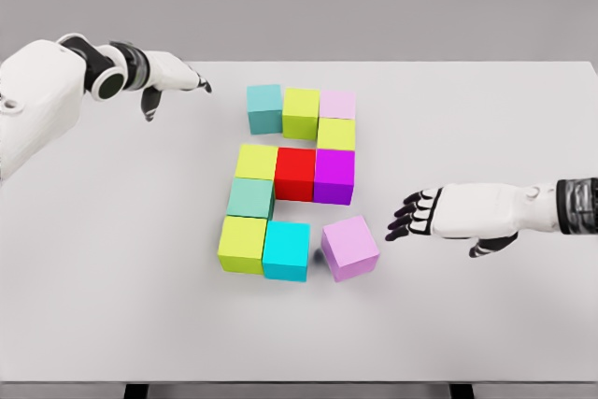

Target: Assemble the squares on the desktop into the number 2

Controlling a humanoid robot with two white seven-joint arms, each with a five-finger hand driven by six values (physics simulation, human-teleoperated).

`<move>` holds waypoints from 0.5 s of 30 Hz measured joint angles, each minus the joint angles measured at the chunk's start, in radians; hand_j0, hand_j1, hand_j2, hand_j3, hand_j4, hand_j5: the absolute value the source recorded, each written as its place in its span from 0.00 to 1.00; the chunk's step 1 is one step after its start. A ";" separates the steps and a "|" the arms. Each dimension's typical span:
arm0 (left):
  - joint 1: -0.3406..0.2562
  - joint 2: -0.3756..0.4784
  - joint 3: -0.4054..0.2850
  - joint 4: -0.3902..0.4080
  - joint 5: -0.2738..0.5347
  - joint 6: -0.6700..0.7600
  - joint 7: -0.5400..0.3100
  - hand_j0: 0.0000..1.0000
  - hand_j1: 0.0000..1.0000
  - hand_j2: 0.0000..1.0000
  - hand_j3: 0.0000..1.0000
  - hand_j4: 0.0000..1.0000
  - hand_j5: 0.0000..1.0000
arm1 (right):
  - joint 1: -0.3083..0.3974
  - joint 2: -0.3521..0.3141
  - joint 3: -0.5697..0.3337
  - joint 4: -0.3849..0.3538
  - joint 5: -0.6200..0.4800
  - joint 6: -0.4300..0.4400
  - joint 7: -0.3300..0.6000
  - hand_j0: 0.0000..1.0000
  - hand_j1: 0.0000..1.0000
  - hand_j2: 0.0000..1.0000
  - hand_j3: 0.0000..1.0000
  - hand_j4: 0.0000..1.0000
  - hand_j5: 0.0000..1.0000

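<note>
While ten cubes already trace most of the 2, the pale pink cube (350, 248) sits skewed, slightly apart from the cyan cube (286, 250) at the bottom row's end. It lies just left of the right hand (447, 213), fingers (408, 215) spread, empty, hovering low. Far off, the left hand (170, 77) hangs open over the tabletop (112, 259).

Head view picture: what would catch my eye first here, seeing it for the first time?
The bright cubes in the middle of the white table, laid out almost as a digit 2, with a red cube at its heart. A pale pink cube at the bottom right sits crooked, a little apart from the cyan cube. The right hand hovers open beside it; the left hand hangs open at the upper left.
</note>
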 measured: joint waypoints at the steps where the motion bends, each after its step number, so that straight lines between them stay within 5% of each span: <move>1: 0.000 -0.008 0.012 0.015 0.001 0.002 -0.001 1.00 1.00 1.00 1.00 1.00 1.00 | 0.005 0.000 0.001 0.000 0.000 0.000 0.000 1.00 1.00 1.00 1.00 1.00 1.00; 15: 0.012 -0.094 0.066 0.108 0.028 0.065 0.064 1.00 1.00 1.00 1.00 1.00 1.00 | 0.008 0.026 0.035 0.000 0.000 0.000 0.000 1.00 1.00 1.00 1.00 1.00 1.00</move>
